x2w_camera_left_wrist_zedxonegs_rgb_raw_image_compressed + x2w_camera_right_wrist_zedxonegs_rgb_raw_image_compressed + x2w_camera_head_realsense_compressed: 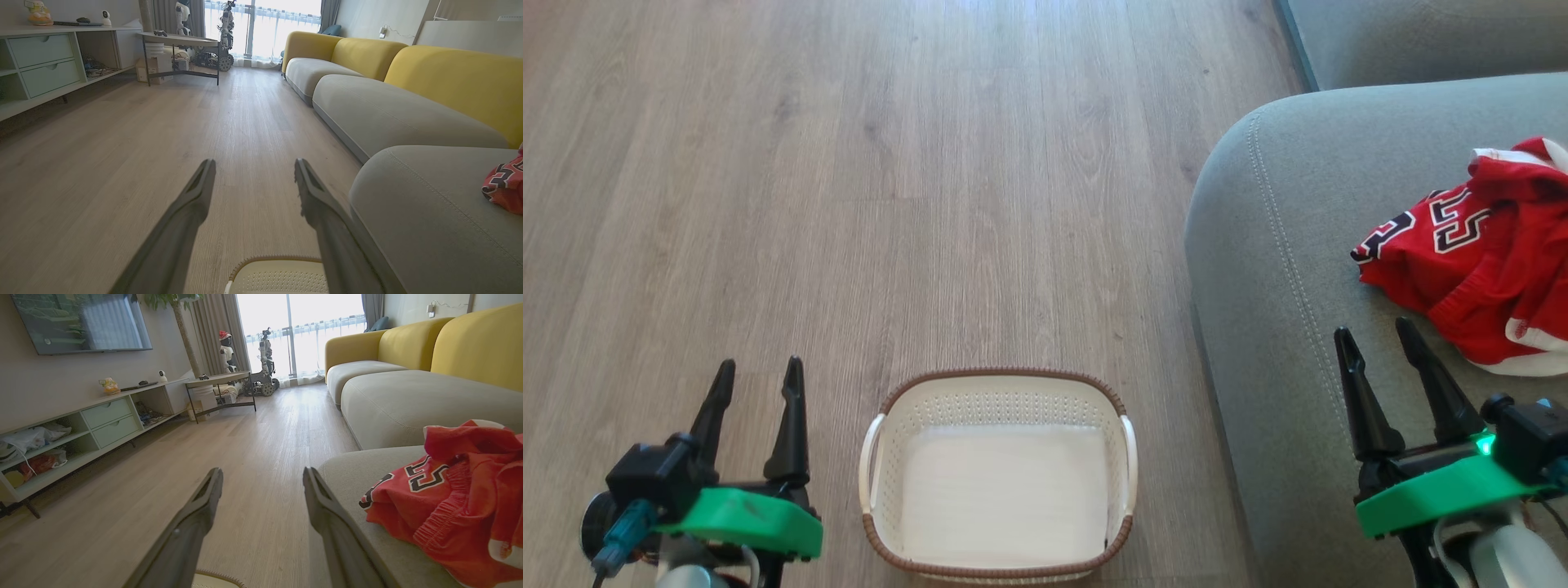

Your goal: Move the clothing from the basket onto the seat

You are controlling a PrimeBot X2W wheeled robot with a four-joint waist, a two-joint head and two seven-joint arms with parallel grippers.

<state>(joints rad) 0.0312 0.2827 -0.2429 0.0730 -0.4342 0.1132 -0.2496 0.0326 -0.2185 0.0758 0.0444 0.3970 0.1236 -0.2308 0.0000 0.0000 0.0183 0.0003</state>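
Note:
The clothing point(1478, 257), red with white trim and a black number, lies crumpled on the grey-green seat point(1282, 269) at the right; it also shows as clothing point(453, 498) and clothing point(504, 183). The white basket point(999, 478) with a brown rim stands on the floor at bottom centre, with nothing inside. My left gripper point(758, 372) hangs open left of the basket, holding nothing. My right gripper point(1374, 332) is open above the seat's front part, just left of the clothing and apart from it. Both wrist views show spread fingers point(192, 204) and fingers point(200, 514).
Wood floor point(890, 204) stretches ahead. A long sofa with yellow backs point(367, 53) runs along the right. A low cabinet point(102, 420) with drawers lines the left wall, with a small table point(179, 41) and other robots near the window point(265, 347).

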